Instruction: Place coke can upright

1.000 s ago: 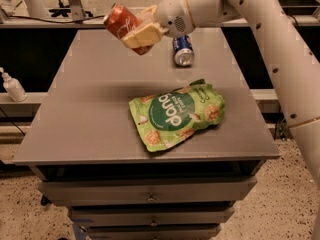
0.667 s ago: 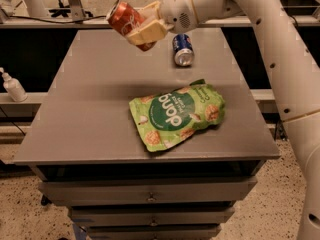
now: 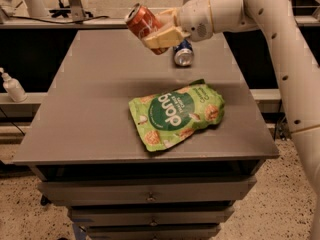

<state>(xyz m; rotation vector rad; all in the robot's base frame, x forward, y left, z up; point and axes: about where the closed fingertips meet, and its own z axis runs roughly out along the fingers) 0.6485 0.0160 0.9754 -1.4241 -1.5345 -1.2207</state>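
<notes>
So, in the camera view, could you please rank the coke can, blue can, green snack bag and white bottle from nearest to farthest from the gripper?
The gripper hangs over the far side of the table.
1. coke can: in its fingers, tilted.
2. blue can: lying just right of it.
3. green snack bag: table's middle.
4. white bottle: far left, off the table.
</notes>
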